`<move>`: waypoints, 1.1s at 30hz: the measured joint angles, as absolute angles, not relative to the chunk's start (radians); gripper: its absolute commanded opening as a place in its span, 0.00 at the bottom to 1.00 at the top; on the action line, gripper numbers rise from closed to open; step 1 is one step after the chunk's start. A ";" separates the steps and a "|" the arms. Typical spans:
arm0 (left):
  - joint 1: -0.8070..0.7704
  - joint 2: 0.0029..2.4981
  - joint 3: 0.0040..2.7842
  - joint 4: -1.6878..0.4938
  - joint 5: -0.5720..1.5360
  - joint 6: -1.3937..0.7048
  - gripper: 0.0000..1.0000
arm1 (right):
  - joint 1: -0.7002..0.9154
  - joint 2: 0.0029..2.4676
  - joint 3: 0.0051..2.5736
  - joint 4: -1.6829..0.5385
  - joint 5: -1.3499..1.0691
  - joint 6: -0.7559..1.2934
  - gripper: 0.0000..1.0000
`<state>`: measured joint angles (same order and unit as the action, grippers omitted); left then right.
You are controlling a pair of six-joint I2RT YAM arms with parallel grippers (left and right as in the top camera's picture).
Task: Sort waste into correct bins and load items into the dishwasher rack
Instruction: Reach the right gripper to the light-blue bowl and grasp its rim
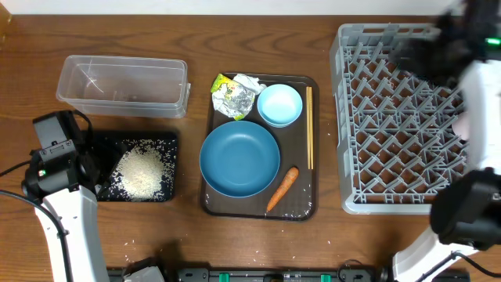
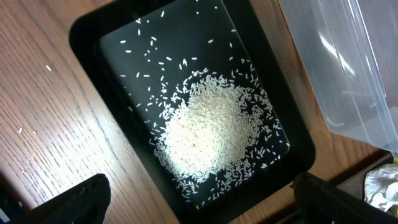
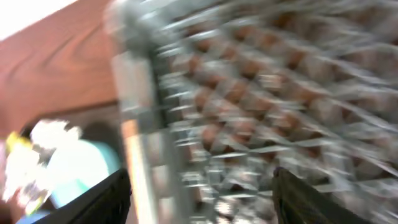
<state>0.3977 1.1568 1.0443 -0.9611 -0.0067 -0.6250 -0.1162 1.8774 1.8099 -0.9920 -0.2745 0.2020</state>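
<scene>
Left arm [image 1: 56,176]: parked at the left edge of the table, head right over the black tray.
Left gripper [image 2: 202,208]: fingers spread wide with nothing in them, hovering above the near end of the tray.
Black tray [image 1: 171,142]: sits front left, just in front of the clear tub.
Rice [image 2: 208,134]: one heaped pile in the tray with loose grains scattered around it; a few strays ended up on the wood beside the tray.
Clear tub [image 1: 124,84]: back left, long side facing the tray, close to it but not touching as far as I can see.
Brown serving tray [image 1: 311,205]: middle of the table, between the bins and the rack.
Wrapper [image 1: 233,95]: crumpled in the tray's back left corner, right next to the cup.
Blue bowl [image 1: 239,158]: upright, takes up most of the tray's front half.
Light-blue cup [image 1: 279,104]: behind the bowl, mouth up.
Carrot [image 1: 282,188]: lying diagonally on the tray, just right of the bowl.
Chopsticks [image 1: 309,125]: laid along the tray's right edge.
Dishwasher rack [image 1: 391,125]: far right.
Right arm [image 1: 479,102]: over the rack's right side, pretty blurred.
Right gripper [image 3: 202,199]: blurry wrist view, but the fingers sit far apart over the rack's left edge, holding nothing.
</scene>
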 measured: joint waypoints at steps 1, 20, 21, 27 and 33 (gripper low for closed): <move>0.398 1.157 1.044 -0.962 -0.006 -0.625 0.96 | -0.071 1.877 1.810 -0.982 -0.279 0.200 0.68; 0.398 1.157 1.044 -0.961 -0.006 -0.625 0.96 | 0.542 2.059 1.788 -0.763 -0.012 0.293 0.64; 0.398 1.157 1.044 -0.961 -0.006 -0.625 0.96 | 0.554 2.083 1.787 -0.762 -0.003 0.299 0.64; 0.398 1.157 1.044 -0.961 -0.006 -0.625 0.96 | 0.602 2.181 1.782 -0.770 0.038 0.339 0.60; 0.398 1.157 1.044 -0.962 -0.006 -0.625 0.96 | 0.605 2.217 1.782 -0.777 0.053 0.366 0.52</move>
